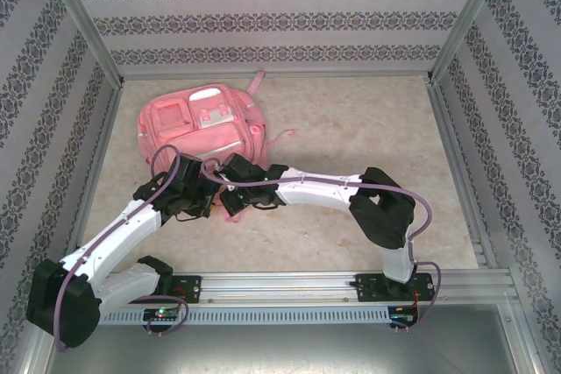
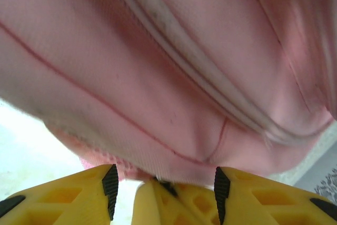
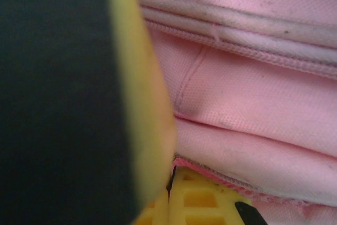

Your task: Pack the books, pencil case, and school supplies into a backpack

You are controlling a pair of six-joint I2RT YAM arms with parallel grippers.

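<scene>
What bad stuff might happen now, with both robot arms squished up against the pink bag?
The left end effector and right end effector crowd together at the backpack's near edge, so they might bump each other. The right one seems to pinch only a thin fabric edge. That edge may slip out, or a pull may drag the whole backpack instead of opening it.

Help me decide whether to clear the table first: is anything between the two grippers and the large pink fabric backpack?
Nothing visible does. The left gripper is open with the pink fabric backpack right at its yellow fingers, and the right gripper appears closed on the bag's hem. No other item lies between them.
</scene>
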